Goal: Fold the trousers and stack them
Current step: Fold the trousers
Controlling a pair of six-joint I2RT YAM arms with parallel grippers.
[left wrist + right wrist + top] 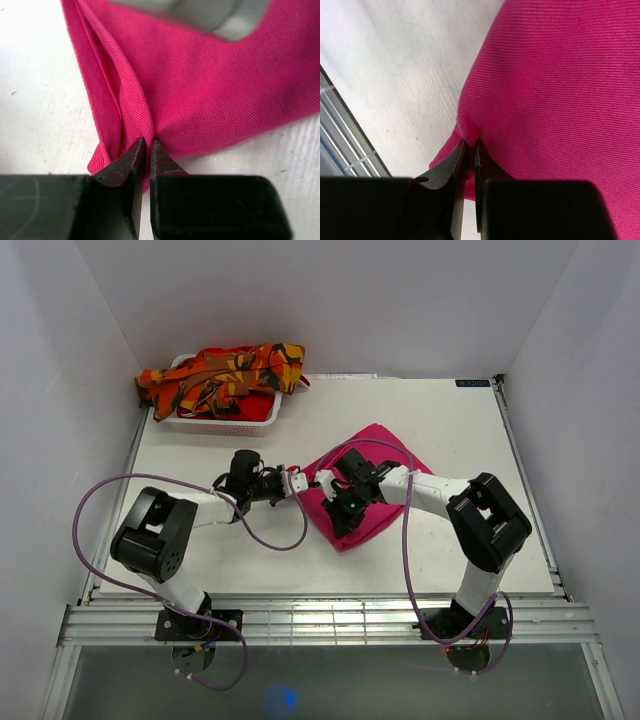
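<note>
You had the left hand (147, 145) nipped shut on a folded corner of the magenta trousers (225, 90), which lay in the middle of the bench (480, 440), and the right hand (470, 145) pinched on a nearby edge. The fold probably called for raising both grips together and level, with the cloth taut between them, so the layers landed square.

My pink trousers (385, 445) are one plain bright magenta with a fine ribbed weave and no print. The other trousers (225, 370) are orange, splashed with black and yellow camouflage blotches. The basket (200, 424) is white with red showing inside, the table (480, 460) is off-white with faint grey scuffs, my left claw (147, 150) and right claw (470, 150) are black, and my cables (405, 540) are purple.
</note>
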